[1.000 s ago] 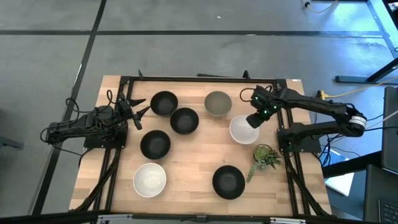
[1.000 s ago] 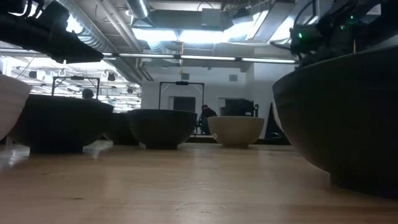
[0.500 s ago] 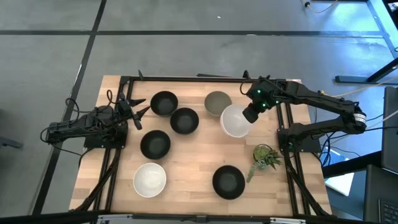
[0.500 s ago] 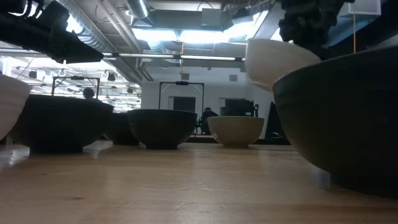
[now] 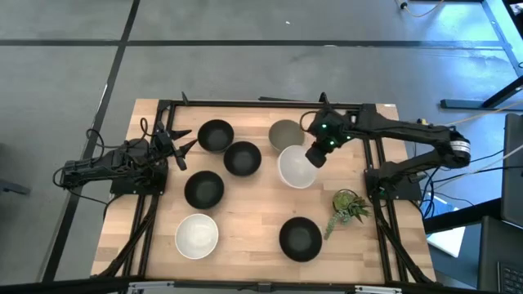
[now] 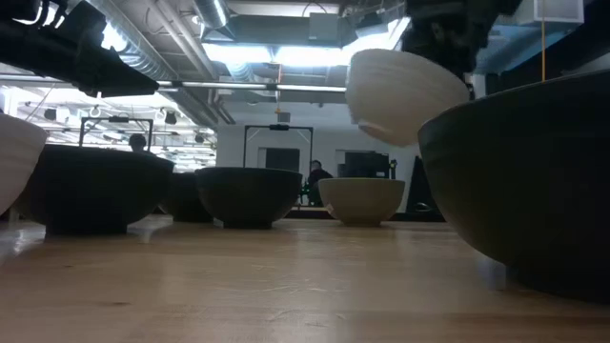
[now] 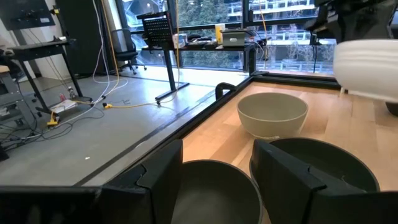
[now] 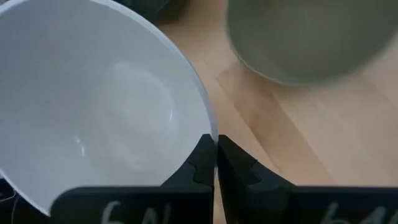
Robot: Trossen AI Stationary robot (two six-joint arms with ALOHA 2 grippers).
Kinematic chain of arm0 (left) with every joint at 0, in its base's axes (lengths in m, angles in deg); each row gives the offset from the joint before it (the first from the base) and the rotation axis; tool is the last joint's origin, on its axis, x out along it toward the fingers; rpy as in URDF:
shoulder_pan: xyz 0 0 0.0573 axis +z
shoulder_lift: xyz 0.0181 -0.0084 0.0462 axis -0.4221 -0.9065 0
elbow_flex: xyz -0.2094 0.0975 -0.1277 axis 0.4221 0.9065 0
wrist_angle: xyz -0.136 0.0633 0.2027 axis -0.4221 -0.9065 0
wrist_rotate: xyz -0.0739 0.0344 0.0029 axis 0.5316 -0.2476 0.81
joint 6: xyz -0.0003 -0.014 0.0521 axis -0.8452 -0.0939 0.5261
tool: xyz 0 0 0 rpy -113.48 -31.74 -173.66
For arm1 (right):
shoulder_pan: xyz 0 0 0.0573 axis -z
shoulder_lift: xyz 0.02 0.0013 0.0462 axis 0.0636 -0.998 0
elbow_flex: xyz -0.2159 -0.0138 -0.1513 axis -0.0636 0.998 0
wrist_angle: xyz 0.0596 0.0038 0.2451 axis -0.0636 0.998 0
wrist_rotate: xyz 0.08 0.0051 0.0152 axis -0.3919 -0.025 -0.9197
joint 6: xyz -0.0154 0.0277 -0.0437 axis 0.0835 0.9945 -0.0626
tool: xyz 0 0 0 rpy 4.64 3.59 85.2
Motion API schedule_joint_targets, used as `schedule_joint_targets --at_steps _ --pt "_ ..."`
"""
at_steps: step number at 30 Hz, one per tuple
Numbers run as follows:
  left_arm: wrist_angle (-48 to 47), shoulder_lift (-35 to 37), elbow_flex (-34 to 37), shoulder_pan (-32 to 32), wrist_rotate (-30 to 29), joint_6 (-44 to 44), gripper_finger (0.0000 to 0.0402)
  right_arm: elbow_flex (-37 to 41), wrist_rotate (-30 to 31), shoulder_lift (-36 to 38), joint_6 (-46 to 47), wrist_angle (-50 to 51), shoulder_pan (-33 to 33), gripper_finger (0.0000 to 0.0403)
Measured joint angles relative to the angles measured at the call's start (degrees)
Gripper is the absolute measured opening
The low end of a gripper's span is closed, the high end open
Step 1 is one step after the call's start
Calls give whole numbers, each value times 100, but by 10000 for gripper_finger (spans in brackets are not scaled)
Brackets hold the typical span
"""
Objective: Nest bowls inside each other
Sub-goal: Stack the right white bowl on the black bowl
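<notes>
No readable writing shows. The right hand (image 5: 314,155) pinches the rim of an empty white bowl (image 5: 296,167), held above the table (image 5: 253,212) right of centre, just below the empty grey-green bowl (image 5: 283,133). The left hand (image 5: 181,140), spread, waits at left.

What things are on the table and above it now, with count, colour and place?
Black bowls: four; three clustered on the table's left half, one near the front edge.
White bowls: two; one at front left, one lifted clear of the table, tilted.
Grey-green bowl: one; at the back, beside the lifted bowl.
Plant sprig: one, green; on the table's right side.
Left claw: open, idle at the left edge.
Right claw: shut on the lifted white bowl's rim.
</notes>
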Motion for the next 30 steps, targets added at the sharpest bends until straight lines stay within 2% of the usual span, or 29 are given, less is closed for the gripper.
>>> schedule_joint_targets --at_steps 5,14,20,25,30 --pt "0 0 1 0 0 0 189 -506 -160 -657 -289 -219 -9 6" --pt "2 1 0 -2 0 0 189 -2797 -181 -2267 -1370 412 -9 6" --pt "0 0 0 -1 0 0 189 -4025 -184 -3359 -1876 746 -8 6" --pt "0 1 1 -2 0 0 189 -4756 -188 -4148 -2097 888 49 6" --pt "0 1 1 0 0 0 189 -5095 -160 -4684 -2119 884 157 6"
